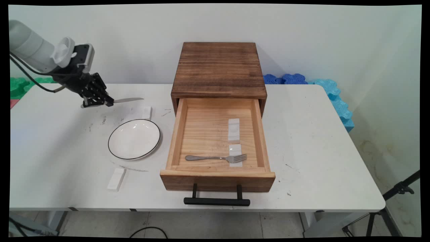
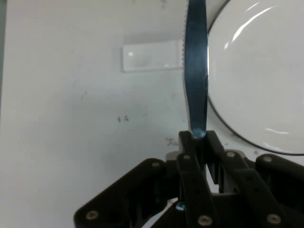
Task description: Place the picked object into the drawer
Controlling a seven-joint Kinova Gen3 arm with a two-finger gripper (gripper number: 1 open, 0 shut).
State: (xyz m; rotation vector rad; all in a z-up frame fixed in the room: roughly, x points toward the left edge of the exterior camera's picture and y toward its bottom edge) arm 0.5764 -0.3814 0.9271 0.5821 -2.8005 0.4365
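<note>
Gripper (image 1: 106,102) is closed on a knife (image 1: 129,99), jaws pinched tight on it near where the handle meets the blade. The knife is held level in the air, well left of the drawer (image 1: 217,169), blade tip pointing toward it. In the hand view the blade (image 2: 195,71) runs straight up from the gripper (image 2: 198,137), passing over the plate (image 2: 256,71) rim and a white block (image 2: 152,58) lying flat below. The drawer is pulled fully open out of its wooden box (image 1: 218,65), black handle (image 1: 216,201) toward the camera.

Counts:
- One knife, in the grip.
- One fork (image 1: 216,157), inside the drawer near its front, tines on a block.
- One plate (image 1: 134,138), just left of the drawer.
- Four white blocks: two inside the drawer (image 1: 233,130) (image 1: 235,161) and two left of it (image 1: 146,112) (image 1: 116,179).
- One box and one drawer.
</note>
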